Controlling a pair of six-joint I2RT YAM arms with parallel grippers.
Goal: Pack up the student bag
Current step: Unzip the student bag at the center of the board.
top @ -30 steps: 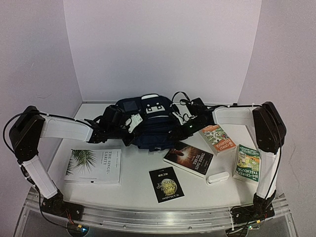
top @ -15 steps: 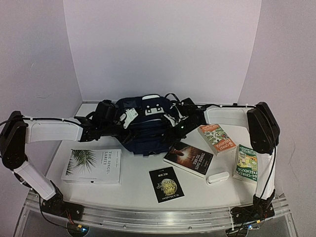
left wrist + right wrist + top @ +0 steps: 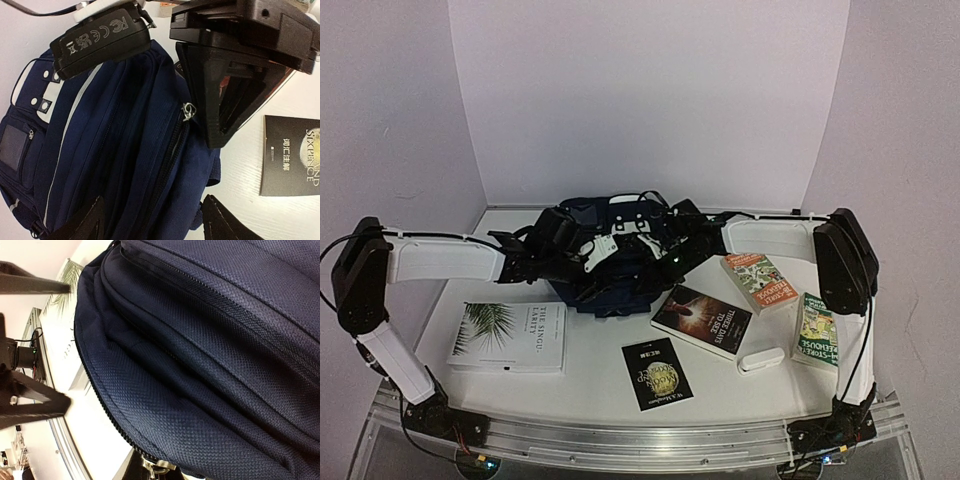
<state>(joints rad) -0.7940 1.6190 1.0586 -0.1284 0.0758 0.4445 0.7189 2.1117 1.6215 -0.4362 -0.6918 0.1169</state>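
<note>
The student bag (image 3: 620,282), dark navy with white buckle patches, lies at the back middle of the table. Both arms reach over it. My left gripper (image 3: 592,262) is open, and its two dark fingertips (image 3: 82,224) stand wide apart astride the bag's front fabric (image 3: 125,150), one of them over the cloth and the other at the bag's edge. My right gripper (image 3: 658,260) is shut on the metal zipper pull (image 3: 161,469) at the bag's seam. From the left wrist the same pull (image 3: 188,111) shows against the right gripper's black finger (image 3: 220,95).
A white palm-leaf book (image 3: 508,336) lies front left. A dark book (image 3: 701,320), a black booklet (image 3: 656,373), a small white box (image 3: 760,359), a colourful book (image 3: 760,280) and a green book (image 3: 820,328) lie to the right of the bag.
My left gripper has opened and moved right over the bag. The right arm has pushed left with the zipper pull, and the bag has bunched up between the two arms.
</note>
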